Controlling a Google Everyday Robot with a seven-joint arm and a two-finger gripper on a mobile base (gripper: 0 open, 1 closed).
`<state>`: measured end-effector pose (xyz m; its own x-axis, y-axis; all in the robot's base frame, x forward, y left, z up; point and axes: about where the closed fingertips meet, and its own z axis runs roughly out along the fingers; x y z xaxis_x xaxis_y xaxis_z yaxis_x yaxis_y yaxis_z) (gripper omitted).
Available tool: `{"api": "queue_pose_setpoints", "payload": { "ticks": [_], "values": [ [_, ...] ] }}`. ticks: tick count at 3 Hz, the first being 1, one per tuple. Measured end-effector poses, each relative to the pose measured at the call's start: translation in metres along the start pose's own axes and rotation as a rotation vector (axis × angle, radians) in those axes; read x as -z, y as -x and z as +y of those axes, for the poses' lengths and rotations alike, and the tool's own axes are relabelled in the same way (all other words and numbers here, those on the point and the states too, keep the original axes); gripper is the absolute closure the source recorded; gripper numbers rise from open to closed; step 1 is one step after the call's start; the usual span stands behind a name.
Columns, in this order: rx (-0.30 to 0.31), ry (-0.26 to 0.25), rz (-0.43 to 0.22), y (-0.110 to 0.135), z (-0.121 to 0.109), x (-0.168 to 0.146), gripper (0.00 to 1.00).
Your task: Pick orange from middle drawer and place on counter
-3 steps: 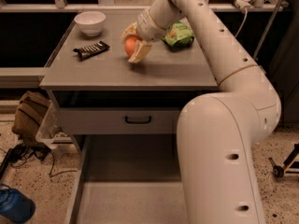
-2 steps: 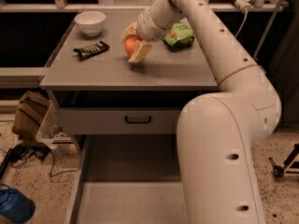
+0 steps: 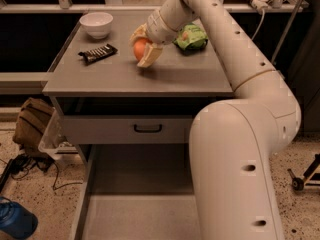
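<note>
The orange (image 3: 140, 48) is between the cream fingers of my gripper (image 3: 142, 48), low over the middle of the grey counter (image 3: 120, 76). The gripper is opening around the orange; whether the fruit touches the counter I cannot tell. The white arm reaches in from the right and above. The middle drawer (image 3: 135, 209) is pulled out below, its grey floor bare, partly hidden by the arm's large lower link.
A white bowl (image 3: 96, 23) stands at the counter's back left. A dark snack bar (image 3: 97, 53) lies left of the gripper. A green crinkled bag (image 3: 191, 36) lies at the back right. The top drawer front (image 3: 127, 129) with black handle is closed. A bag and bin sit on the floor at left.
</note>
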<state>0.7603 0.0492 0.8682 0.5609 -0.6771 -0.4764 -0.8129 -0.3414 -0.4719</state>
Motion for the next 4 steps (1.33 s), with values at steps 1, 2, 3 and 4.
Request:
{"api": "queue_pose_setpoints", "payload": {
  "ticks": [1,2,3,4],
  "values": [
    [0.0,0.0,0.0,0.0,0.0,0.0,0.1],
    [0.0,0.0,0.0,0.0,0.0,0.0,0.0],
    [0.0,0.0,0.0,0.001,0.0,0.0,0.0],
    [0.042,-0.023,0.079,0.031,-0.014,0.04,0.0]
  ]
}}
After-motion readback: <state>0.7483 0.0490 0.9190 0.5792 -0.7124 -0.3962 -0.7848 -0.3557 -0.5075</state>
